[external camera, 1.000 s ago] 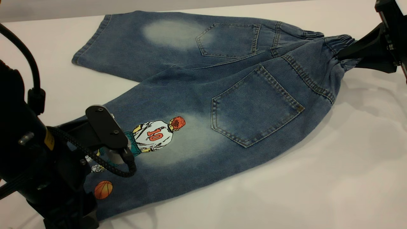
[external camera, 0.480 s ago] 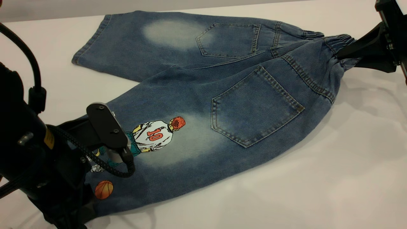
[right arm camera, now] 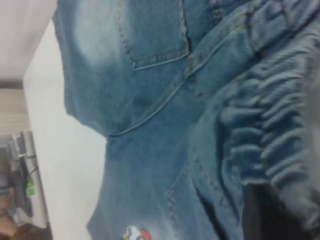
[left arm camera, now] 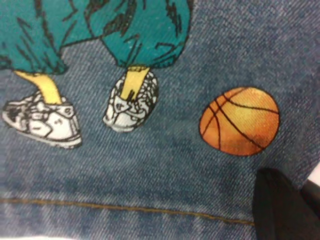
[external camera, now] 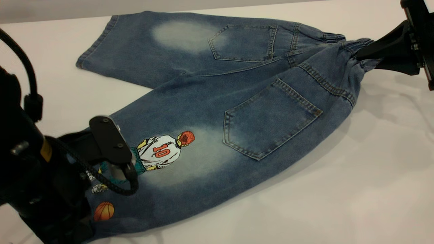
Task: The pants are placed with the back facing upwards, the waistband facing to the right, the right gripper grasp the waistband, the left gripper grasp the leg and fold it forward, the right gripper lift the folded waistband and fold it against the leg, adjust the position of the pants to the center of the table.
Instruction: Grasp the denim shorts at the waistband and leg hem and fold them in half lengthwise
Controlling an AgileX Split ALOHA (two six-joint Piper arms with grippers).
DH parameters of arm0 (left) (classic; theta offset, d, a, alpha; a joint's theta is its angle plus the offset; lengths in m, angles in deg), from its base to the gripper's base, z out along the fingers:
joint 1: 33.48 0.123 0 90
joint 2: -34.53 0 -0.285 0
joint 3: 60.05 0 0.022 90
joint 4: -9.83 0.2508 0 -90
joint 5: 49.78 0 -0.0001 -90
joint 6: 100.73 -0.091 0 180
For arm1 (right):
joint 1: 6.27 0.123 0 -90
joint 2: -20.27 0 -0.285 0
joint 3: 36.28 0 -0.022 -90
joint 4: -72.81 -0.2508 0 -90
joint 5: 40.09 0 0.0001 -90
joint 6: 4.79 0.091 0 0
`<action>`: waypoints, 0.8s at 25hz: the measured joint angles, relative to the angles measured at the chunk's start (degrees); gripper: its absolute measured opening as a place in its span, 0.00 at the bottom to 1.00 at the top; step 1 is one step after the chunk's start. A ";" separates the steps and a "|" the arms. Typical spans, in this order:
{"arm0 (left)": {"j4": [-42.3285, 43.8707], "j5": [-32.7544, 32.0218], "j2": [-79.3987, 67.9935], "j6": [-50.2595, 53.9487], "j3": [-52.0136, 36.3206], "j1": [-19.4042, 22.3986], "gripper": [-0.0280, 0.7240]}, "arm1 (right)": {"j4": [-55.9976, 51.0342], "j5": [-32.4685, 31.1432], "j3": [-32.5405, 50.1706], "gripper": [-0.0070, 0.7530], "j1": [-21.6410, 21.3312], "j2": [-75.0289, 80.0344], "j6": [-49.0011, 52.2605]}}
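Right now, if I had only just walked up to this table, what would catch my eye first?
Probably the pants, faded blue denim spread across the white table, with a printed basketball player and an orange ball on the leg nearest the camera. Next, the black arms: the right gripper pinching the bunched waistband at far right, the left gripper at the leg's hem.

Bright even light; soft shadows on the table (external camera: 373, 169); right wrist view blurred

Lab-like: bare white table (external camera: 373, 189), cluttered bench (right arm camera: 20, 170) beyond.
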 joint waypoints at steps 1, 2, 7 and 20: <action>0.00 -0.44 1.21 0.04 0.27 0.00 0.06 | 0.06 -0.43 0.00 0.06 0.00 0.00 0.00; 0.16 -1.09 2.11 0.04 0.58 0.00 0.06 | 0.27 -0.69 0.00 0.06 0.00 0.00 0.00; 3.23 -3.56 8.07 0.65 2.09 0.06 0.06 | 3.51 -0.94 0.05 0.06 0.00 0.00 2.14; 23.34 -10.28 24.40 19.73 2.63 0.06 0.06 | 6.45 5.91 10.34 0.06 -0.05 -11.61 3.05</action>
